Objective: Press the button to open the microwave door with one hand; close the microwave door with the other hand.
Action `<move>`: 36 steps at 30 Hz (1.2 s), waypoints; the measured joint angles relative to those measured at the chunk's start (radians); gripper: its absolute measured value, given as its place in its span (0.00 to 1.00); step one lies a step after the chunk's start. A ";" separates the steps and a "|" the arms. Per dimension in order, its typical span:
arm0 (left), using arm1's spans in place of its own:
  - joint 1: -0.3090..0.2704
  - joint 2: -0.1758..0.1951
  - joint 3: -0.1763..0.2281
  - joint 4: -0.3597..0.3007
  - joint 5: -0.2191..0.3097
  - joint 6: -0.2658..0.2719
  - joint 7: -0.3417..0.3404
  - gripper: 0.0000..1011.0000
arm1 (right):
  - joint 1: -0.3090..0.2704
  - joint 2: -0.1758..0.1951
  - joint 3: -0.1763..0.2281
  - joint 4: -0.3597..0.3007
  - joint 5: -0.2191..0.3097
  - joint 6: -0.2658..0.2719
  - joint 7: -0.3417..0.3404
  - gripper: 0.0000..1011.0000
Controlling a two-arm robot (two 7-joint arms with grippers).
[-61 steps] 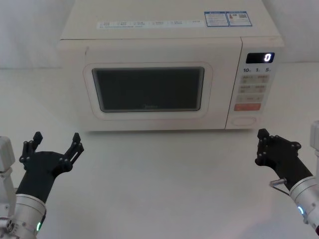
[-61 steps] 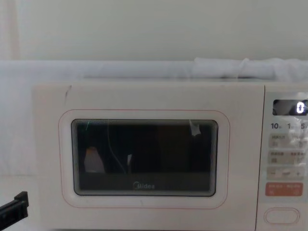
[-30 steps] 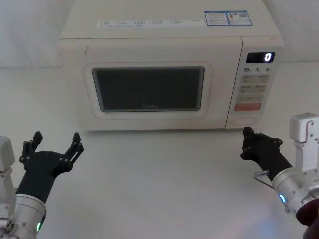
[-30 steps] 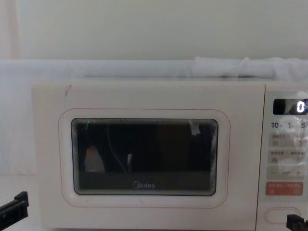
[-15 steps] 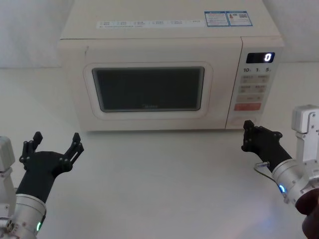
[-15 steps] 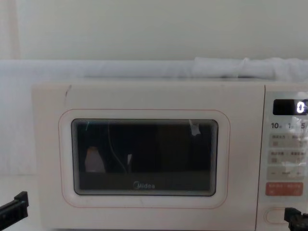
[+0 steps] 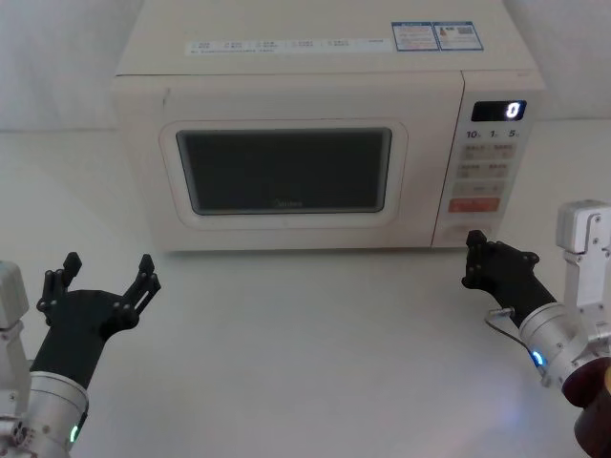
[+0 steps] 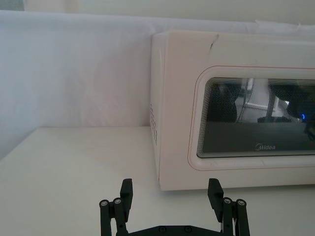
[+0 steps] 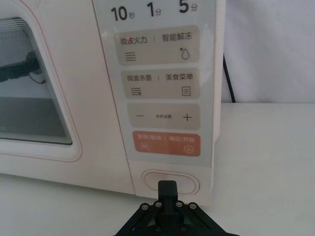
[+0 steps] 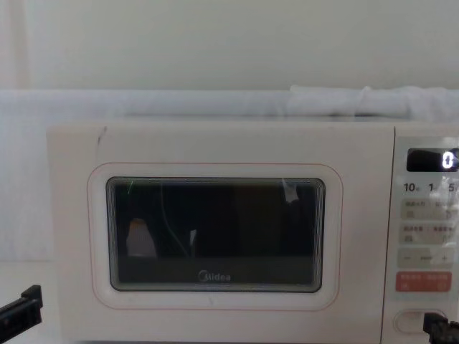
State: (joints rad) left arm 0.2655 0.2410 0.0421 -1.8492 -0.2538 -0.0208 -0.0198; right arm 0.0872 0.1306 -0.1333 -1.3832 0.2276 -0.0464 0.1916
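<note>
The cream microwave door [image 7: 286, 229] with its dark window is closed flush with the front. The button [image 7: 456, 232] is the wide pill-shaped key at the bottom of the control panel. My right gripper [image 7: 474, 248] is shut, its joined tips pointing at the button from just in front. In the right wrist view the tips [image 9: 167, 187] overlap the lower middle of the button [image 9: 188, 182]; I cannot tell whether they touch. The chest view has that gripper [image 10: 437, 327] beside the button [image 10: 407, 320]. My left gripper [image 7: 108, 264] rests open at the table's front left, well short of the door [image 8: 256, 162].
The microwave [image 7: 315, 67] stands at the back of a white table [image 7: 305, 343]. An orange-red key [image 9: 166, 144] sits just above the button, with other panel keys and a lit display [image 7: 498, 111] higher up. White cloth [image 10: 215, 100] lies behind.
Over the two seconds my right gripper moved forward and left up to the button, then held nearly still for the last half second. Door and left arm have not moved.
</note>
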 joint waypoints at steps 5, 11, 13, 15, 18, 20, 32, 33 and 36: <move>0.000 0.000 0.000 0.000 0.000 0.000 0.000 0.99 | 0.004 -0.003 0.001 0.009 0.001 -0.005 -0.005 0.00; 0.000 0.000 0.000 0.000 0.000 0.000 0.000 0.99 | 0.010 -0.006 0.000 0.022 0.001 -0.010 -0.009 0.00; 0.000 0.000 0.000 0.000 0.000 0.000 0.000 0.99 | 0.011 -0.007 0.000 0.025 0.001 -0.010 -0.010 0.00; 0.000 0.000 0.000 0.000 0.000 0.000 0.000 0.99 | 0.013 -0.008 0.000 0.030 0.001 -0.011 -0.011 0.00; 0.000 0.000 0.000 0.000 0.000 0.000 0.000 0.99 | 0.016 -0.010 0.000 0.036 0.000 -0.014 -0.012 0.00; 0.000 0.000 0.000 0.000 0.000 0.000 0.000 0.99 | 0.018 -0.011 0.000 0.038 -0.001 -0.015 -0.013 0.00; 0.000 0.000 0.000 0.000 0.000 0.000 0.000 0.99 | 0.030 -0.015 0.002 0.048 -0.005 -0.023 -0.014 0.00; 0.000 0.000 0.000 0.000 0.000 0.000 0.000 0.99 | 0.030 -0.015 0.002 0.049 -0.005 -0.023 -0.014 0.00; 0.000 0.000 0.000 0.000 0.000 0.000 0.000 0.99 | 0.033 -0.016 0.002 0.055 -0.005 -0.024 -0.014 0.00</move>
State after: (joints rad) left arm 0.2655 0.2409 0.0421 -1.8492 -0.2539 -0.0208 -0.0198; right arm 0.1206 0.1143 -0.1308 -1.3280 0.2223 -0.0704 0.1774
